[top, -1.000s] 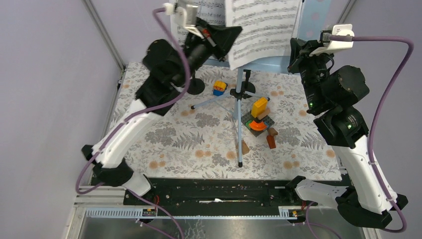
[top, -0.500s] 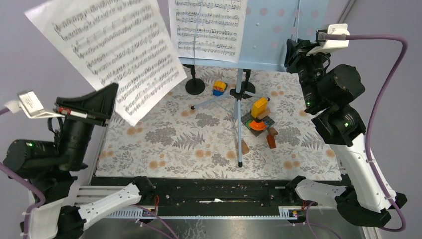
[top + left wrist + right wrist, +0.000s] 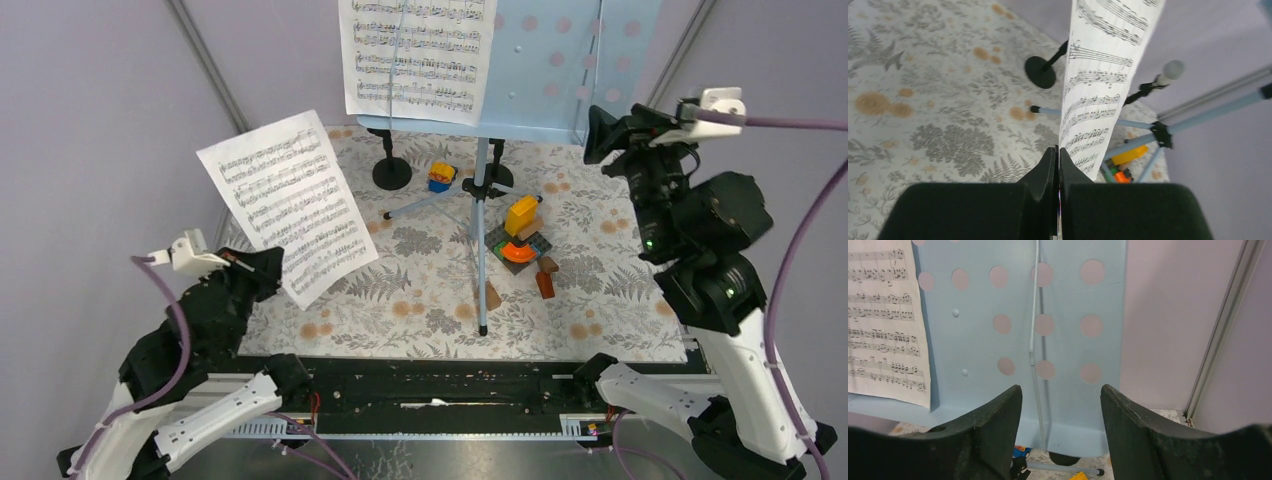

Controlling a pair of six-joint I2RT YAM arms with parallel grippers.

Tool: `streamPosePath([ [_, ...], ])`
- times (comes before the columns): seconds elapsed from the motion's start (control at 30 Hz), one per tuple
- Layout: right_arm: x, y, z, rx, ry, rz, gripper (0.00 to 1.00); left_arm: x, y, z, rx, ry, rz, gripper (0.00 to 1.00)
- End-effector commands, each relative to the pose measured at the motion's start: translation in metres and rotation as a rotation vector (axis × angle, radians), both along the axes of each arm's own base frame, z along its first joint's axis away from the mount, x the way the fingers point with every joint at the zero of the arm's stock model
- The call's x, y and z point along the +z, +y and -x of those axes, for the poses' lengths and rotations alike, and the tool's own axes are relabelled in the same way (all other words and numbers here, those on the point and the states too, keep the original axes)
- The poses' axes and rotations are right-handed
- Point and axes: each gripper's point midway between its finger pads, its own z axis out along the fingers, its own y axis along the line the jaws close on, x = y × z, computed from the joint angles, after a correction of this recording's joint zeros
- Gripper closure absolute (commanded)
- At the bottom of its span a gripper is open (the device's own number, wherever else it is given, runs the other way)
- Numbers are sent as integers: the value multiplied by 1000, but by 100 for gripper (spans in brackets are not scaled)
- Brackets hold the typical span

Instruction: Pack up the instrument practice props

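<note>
The light-blue perforated music rack (image 3: 560, 70) stands on its tripod legs (image 3: 480, 240) at the back of the table. One white sheet-music page (image 3: 415, 55) leans on its left half. My left gripper (image 3: 268, 262) hangs low at the near left, shut on the left edge of a second page (image 3: 290, 205), which stands upright above the jaws (image 3: 1103, 75). My right gripper (image 3: 605, 125) is open, empty, facing the rack's bare right half (image 3: 1068, 300). A black round-based mic holder (image 3: 391, 170) stands behind the rack. A pale microphone (image 3: 1170, 72) shows in the left wrist view.
A stack of colourful toy blocks (image 3: 520, 235) and small brown wooden blocks (image 3: 545, 280) sit right of the tripod. A blue and yellow toy (image 3: 441, 177) lies by the pole. The floral mat (image 3: 400, 300) covers the table; metal frame posts (image 3: 205, 60) rise at the back corners.
My left arm has carried the page off the rack, out to the left and down to the near-left corner. My right gripper has opened and pulled back a little from the rack.
</note>
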Motion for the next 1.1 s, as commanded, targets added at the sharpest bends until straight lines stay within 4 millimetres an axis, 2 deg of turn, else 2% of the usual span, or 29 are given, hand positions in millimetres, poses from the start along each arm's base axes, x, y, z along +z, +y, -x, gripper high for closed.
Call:
streamPosePath([
  [0.0, 0, -21, 24, -15, 2, -72, 33, -36, -1, -17, 117, 59, -12, 100],
  [0.13, -21, -28, 39, 4, 39, -113, 30, -62, -23, -42, 144, 77, -137, 100],
  [0.23, -37, -29, 45, 19, 79, -136, 30, -62, -31, -60, 181, 60, -186, 100],
  [0.33, -54, -27, 48, 35, 125, -129, 29, -64, -38, -89, 176, 67, -190, 100],
  [0.5, -79, -24, 47, 38, 178, -114, 28, -115, -6, -156, 95, 186, -9, 100],
  [0.53, -84, -22, 47, 45, 189, -112, 28, -126, 15, -167, 134, 208, 25, 100],
  [0.57, -89, -20, 46, 52, 200, -108, 28, -133, 28, -175, 149, 222, 56, 100],
  [0.67, -104, -14, 43, 66, 235, -91, 27, -144, 45, -197, 122, 213, 150, 100],
  [0.73, -113, -13, 41, 65, 255, -85, 27, -157, 59, -206, 146, 233, 197, 100],
  [0.83, -125, -9, 39, 68, 280, -83, 26, -188, 80, -210, 234, 305, 252, 100],
  [1.0, -136, -6, 37, 76, 302, -81, 25, -227, 102, -214, 341, 396, 322, 100],
  [1.07, -139, -7, 38, 75, 305, -82, 25, -233, 106, -214, 368, 417, 329, 88],
])
